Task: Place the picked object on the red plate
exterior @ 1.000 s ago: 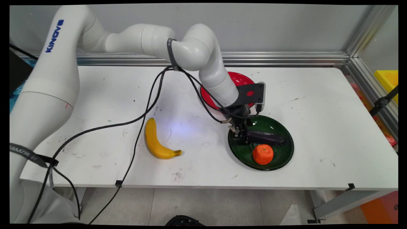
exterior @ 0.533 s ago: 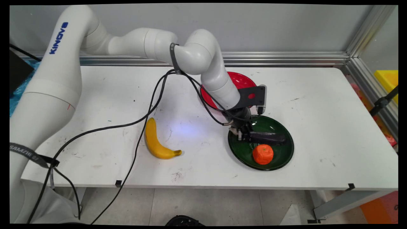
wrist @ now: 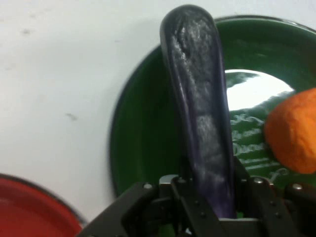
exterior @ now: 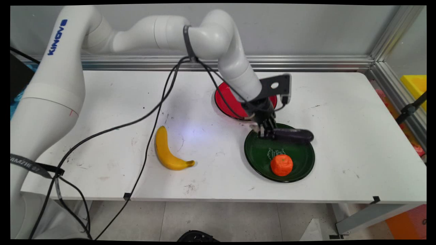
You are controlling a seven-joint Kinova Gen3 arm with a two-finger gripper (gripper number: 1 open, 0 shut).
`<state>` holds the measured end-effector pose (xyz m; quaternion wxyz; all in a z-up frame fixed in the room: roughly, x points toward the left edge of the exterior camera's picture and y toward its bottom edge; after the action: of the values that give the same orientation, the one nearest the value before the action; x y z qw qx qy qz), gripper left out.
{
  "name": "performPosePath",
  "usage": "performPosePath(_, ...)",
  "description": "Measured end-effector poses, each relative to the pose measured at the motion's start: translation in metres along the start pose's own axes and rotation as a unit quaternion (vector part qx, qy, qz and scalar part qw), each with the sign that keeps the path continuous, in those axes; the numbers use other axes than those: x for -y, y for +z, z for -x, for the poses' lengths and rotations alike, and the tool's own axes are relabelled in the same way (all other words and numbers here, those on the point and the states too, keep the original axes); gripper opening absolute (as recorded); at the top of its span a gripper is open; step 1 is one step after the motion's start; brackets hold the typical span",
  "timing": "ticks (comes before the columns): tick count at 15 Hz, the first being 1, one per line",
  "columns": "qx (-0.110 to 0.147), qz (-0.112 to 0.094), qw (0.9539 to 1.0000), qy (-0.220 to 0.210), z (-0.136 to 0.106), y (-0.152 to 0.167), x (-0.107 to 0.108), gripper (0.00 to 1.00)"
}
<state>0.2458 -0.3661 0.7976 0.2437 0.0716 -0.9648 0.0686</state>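
While the orange (exterior: 281, 165) sits on the green plate (exterior: 259, 158), the gripper (exterior: 266, 133), clamped on the eggplant (exterior: 294, 135), has lifted it clear above that plate.

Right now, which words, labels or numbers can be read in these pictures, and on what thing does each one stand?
"KINOVA": blue letters on the white arm, only partly legible.
Pale writing on the green plate, beside the orange: too blurred to read.
Pale lettering on the black strap around the arm: too small to read.
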Motion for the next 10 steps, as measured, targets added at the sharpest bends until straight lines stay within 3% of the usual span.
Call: performPosePath(10, 0.008, -0.032, 0.9992, -0.023, 0.01, -0.046, 0.059, 0.0)
